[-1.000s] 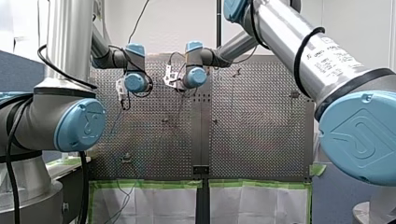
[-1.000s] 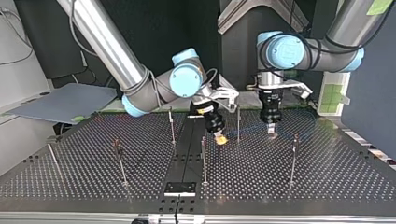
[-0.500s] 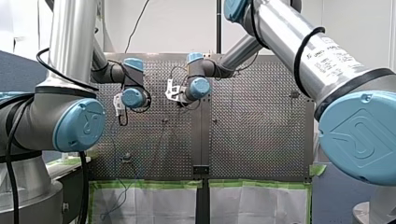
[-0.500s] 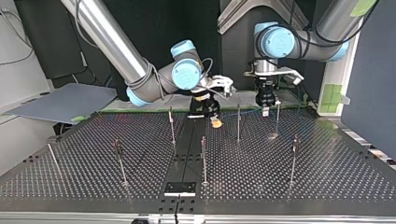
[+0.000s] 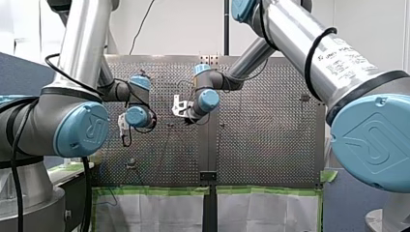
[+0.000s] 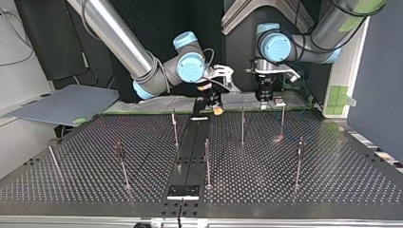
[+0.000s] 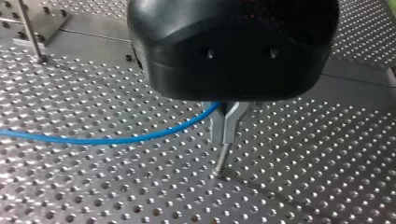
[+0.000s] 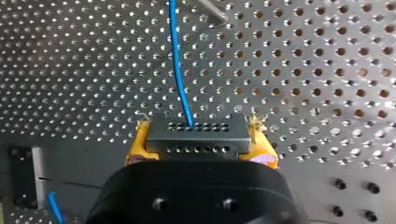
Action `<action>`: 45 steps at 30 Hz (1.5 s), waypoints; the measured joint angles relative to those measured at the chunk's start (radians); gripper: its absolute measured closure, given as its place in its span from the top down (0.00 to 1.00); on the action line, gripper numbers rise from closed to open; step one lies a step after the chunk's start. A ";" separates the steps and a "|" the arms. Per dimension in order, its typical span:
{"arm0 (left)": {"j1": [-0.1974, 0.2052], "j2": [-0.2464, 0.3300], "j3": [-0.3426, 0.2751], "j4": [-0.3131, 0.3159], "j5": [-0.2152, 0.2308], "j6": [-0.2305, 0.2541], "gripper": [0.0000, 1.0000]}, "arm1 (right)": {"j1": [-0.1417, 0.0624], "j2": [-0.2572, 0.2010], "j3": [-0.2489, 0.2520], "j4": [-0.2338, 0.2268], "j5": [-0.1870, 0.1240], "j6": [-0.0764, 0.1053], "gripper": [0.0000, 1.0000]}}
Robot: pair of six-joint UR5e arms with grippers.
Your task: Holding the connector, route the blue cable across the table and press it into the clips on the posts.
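In the right wrist view my right gripper is shut on the black connector, yellow pads at both its ends. The blue cable leaves the connector and runs ahead over the perforated table. In the left wrist view my left gripper has its metal fingers shut on the blue cable, just above a thin post. In the top view my right gripper and my left gripper hang above the table's far edge, a little apart.
Several thin posts stand on the perforated table, among them one below the grippers, one at its left and one nearer the camera. A dark centre rail crosses the table. A grey board lies at the left.
Both grippers have moved lower and drawn back toward the top view's far edge, each keeping its hold. In the front view both wrists have moved down.
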 joint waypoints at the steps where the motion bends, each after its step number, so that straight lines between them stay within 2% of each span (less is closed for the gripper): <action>1: 0.001 -0.010 0.000 0.008 0.003 0.000 0.00 | -0.001 0.000 0.004 -0.001 0.001 0.000 0.00; 18: 0.008 -0.036 0.020 0.034 0.049 -0.006 0.00 | -0.036 0.009 0.012 -0.028 -0.001 0.009 0.00; 25: 0.004 -0.092 0.066 0.044 0.057 -0.008 0.00 | -0.044 0.013 0.012 -0.057 -0.019 0.017 0.00; 31: 0.005 -0.139 0.079 0.047 0.057 -0.012 0.00 | -0.053 0.030 0.012 -0.069 -0.027 0.022 0.00; 37: 0.008 -0.147 0.082 0.055 0.057 -0.015 0.00 | -0.057 0.059 0.012 -0.071 -0.029 0.023 0.00; 45: 0.011 -0.147 0.119 0.054 0.060 -0.015 0.00 | -0.065 0.064 0.004 -0.074 -0.030 0.020 0.00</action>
